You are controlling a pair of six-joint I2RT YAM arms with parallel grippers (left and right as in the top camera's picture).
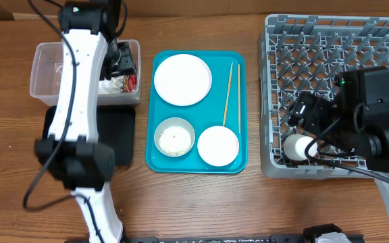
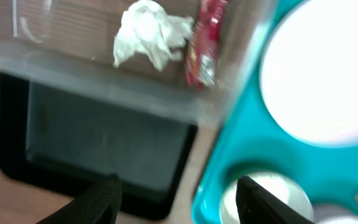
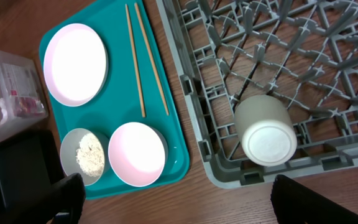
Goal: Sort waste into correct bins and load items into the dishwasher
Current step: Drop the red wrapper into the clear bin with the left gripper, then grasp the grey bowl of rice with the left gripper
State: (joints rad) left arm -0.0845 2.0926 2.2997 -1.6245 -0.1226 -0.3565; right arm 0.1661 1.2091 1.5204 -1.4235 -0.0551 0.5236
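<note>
Wrapper [image 2: 204, 43]: red and white, crumpled, lies inside the clear tub [image 1: 46, 74] at its right end, just beside the white tissue [image 2: 148, 34]. Clear tub: stands at the far left of the table [image 1: 201, 209], with the black tray [image 1: 121, 138] just beside its near side. Left gripper [image 2: 179, 183]: hovers over the near right corner of the tub and the black tray, fingers part open, holding nothing. Teal tray [image 1: 208, 113]: lies mid-table between the bins and the dish rack [image 1: 270, 88]; carries the plate [image 1: 182, 79] at far left, the chopsticks [image 1: 231, 94] side by side along its right part, a bowl [image 1: 158, 135] holding rice [image 1: 174, 140] at near left and an empty bowl [image 1: 217, 145] at near right, the two just beside each other. Cup [image 3: 265, 130]: stands upside down among the pegs [image 3: 303, 37] in the near left corner of the dish rack, a flat round end turned to the right wrist camera. Right gripper [image 3: 176, 186]: hangs above that corner of the rack, fingers spread wide apart, clear of the cup, gripping nothing.
</note>
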